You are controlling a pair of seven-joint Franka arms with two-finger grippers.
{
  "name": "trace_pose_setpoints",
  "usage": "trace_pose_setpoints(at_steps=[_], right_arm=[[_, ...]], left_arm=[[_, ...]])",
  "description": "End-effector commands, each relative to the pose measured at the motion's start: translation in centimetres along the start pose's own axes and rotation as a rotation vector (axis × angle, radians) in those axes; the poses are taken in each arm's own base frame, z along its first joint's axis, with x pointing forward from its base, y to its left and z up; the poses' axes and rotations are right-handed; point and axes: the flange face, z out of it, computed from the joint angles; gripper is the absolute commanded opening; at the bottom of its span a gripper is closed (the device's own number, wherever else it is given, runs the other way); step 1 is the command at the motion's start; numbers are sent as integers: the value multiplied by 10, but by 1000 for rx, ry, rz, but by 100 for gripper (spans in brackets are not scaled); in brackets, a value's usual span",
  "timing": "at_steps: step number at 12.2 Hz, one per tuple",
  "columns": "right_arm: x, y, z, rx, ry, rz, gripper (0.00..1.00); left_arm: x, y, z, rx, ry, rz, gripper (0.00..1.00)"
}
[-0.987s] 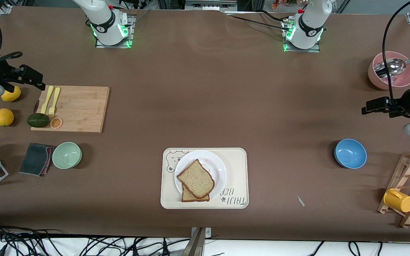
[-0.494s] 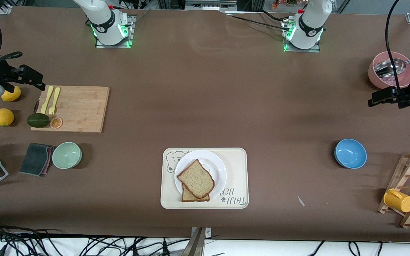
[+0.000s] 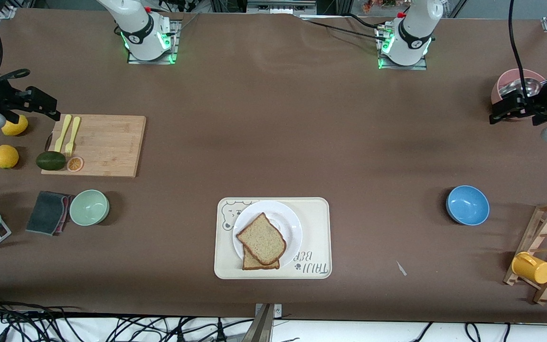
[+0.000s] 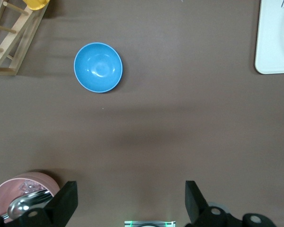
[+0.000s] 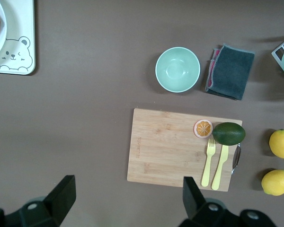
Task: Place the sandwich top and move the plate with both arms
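The sandwich top [image 3: 261,239], a pale wholewheat slice, lies tilted on a darker slice [image 3: 254,264] on the white plate [image 3: 288,221]. The plate sits on the cream bear tray [image 3: 316,223]. My left gripper [image 3: 495,114] is open and empty, up over the table beside the pink bowl [image 3: 501,88] at the left arm's end; its wrist view [image 4: 131,191] shows bare table between the fingers. My right gripper [image 3: 48,108] is open and empty over the table beside the cutting board [image 3: 102,145]; its wrist view [image 5: 128,187] shows bare table there. Both are far from the plate.
A blue bowl [image 3: 467,204] and a wooden rack [image 3: 546,247] with a yellow mug [image 3: 532,267] stand at the left arm's end. The pink bowl holds a spoon [image 4: 23,205]. A green bowl [image 3: 89,207], grey cloth [image 3: 48,212], lemons [image 3: 5,156] and an avocado [image 3: 50,160] lie at the right arm's end.
My left gripper has moved slightly closer to the pink bowl, which it was already near. The right arm, bread and plate have not moved.
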Motion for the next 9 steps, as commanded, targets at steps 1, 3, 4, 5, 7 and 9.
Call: trace_pose_setpoints(at_steps=[1, 3, 4, 5, 7, 9], right_arm=[[-4, 0, -3, 14, 11, 7, 100], [-4, 0, -3, 14, 11, 7, 100], [-4, 0, -3, 14, 11, 7, 100], [-4, 0, -3, 14, 11, 7, 100], [-3, 0, -2, 14, 8, 3, 100], [-2, 2, 0, 13, 6, -4, 100]], left_arm=[[-24, 5, 12, 40, -24, 14, 100], [-25, 3, 10, 31, -19, 7, 100], [-24, -2, 9, 21, -10, 1, 100], [-20, -3, 7, -32, 26, 12, 100], [-10, -1, 5, -75, 87, 7, 100], [-9, -1, 7, -74, 91, 7, 100]])
